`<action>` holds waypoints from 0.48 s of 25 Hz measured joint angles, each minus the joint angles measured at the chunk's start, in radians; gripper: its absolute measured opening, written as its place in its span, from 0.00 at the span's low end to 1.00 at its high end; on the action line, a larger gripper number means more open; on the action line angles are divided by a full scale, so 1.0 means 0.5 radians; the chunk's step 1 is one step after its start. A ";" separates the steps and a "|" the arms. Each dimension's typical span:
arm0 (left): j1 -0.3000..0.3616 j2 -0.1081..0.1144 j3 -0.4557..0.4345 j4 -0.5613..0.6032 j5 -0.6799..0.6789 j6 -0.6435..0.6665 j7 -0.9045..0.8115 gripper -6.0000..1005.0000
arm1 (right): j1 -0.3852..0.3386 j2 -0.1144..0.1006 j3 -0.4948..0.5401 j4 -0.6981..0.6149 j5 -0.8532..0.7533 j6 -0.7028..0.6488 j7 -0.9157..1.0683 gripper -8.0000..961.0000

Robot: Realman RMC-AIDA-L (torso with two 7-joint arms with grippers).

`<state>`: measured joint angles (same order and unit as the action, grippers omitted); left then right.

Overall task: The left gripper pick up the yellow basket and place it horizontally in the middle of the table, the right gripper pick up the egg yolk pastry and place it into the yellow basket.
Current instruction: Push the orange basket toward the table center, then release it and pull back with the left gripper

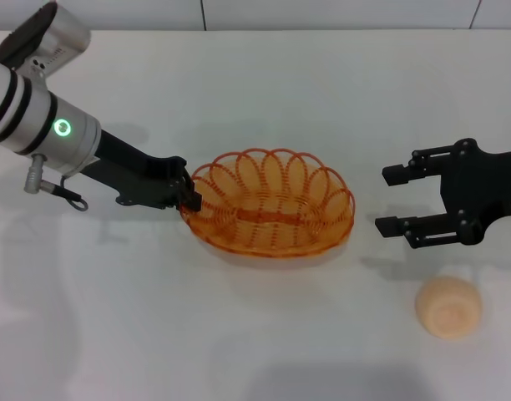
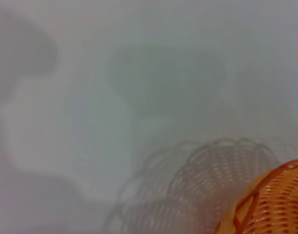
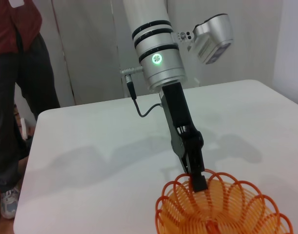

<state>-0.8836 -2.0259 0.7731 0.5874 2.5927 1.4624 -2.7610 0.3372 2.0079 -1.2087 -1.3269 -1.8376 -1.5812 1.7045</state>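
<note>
The yellow basket (image 1: 272,205) lies lengthwise across the middle of the white table (image 1: 239,351). My left gripper (image 1: 191,196) is shut on the looped rim at the basket's left end. The right wrist view shows that grip (image 3: 197,181) on the basket's rim (image 3: 222,209). In the left wrist view the basket's edge (image 2: 270,204) shows with its shadow apart from it on the table. The egg yolk pastry (image 1: 447,307) sits on the table at the near right. My right gripper (image 1: 391,200) is open and empty, right of the basket and just beyond the pastry.
A person (image 3: 17,73) in a red top and dark trousers stands beside the table's far left side. The table's back edge (image 1: 255,30) meets a tiled wall.
</note>
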 joint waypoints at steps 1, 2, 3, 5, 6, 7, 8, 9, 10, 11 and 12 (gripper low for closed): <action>-0.003 0.000 0.000 -0.010 0.000 -0.004 0.001 0.17 | -0.001 0.000 0.000 0.000 0.000 0.000 0.000 0.69; -0.005 -0.001 0.000 -0.015 0.000 -0.006 0.002 0.17 | -0.002 0.000 0.000 0.000 0.000 -0.001 0.000 0.69; -0.007 -0.004 0.000 -0.018 -0.001 -0.009 0.003 0.18 | -0.005 0.000 0.000 0.000 0.000 -0.001 -0.001 0.69; -0.008 -0.009 0.000 -0.018 -0.001 -0.013 0.004 0.18 | -0.010 0.000 0.000 0.000 0.000 -0.001 -0.001 0.69; -0.009 -0.011 0.000 -0.018 -0.001 -0.015 0.004 0.18 | -0.012 0.000 0.000 0.000 0.000 -0.001 -0.001 0.69; -0.009 -0.012 0.000 -0.018 -0.001 -0.018 0.004 0.18 | -0.013 0.000 0.000 0.000 0.000 -0.002 -0.001 0.69; -0.009 -0.013 0.000 -0.019 -0.001 -0.021 0.005 0.18 | -0.014 0.000 0.000 0.000 0.000 -0.005 -0.001 0.69; -0.009 -0.014 0.000 -0.019 -0.001 -0.023 0.005 0.19 | -0.014 0.000 0.000 0.000 0.000 -0.007 -0.001 0.69; -0.009 -0.016 0.000 -0.019 -0.001 -0.024 0.006 0.19 | -0.014 0.000 0.000 0.000 0.000 -0.010 -0.001 0.69; -0.009 -0.018 0.000 -0.020 -0.001 -0.025 0.006 0.19 | -0.014 0.000 0.000 0.000 0.000 -0.011 -0.001 0.69; -0.008 -0.020 0.000 -0.021 -0.001 -0.026 0.007 0.19 | -0.014 0.000 0.000 0.000 0.000 -0.012 -0.001 0.69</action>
<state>-0.8878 -2.0360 0.7732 0.5771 2.5923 1.4495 -2.7573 0.3300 2.0079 -1.2087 -1.3269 -1.8377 -1.5874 1.7041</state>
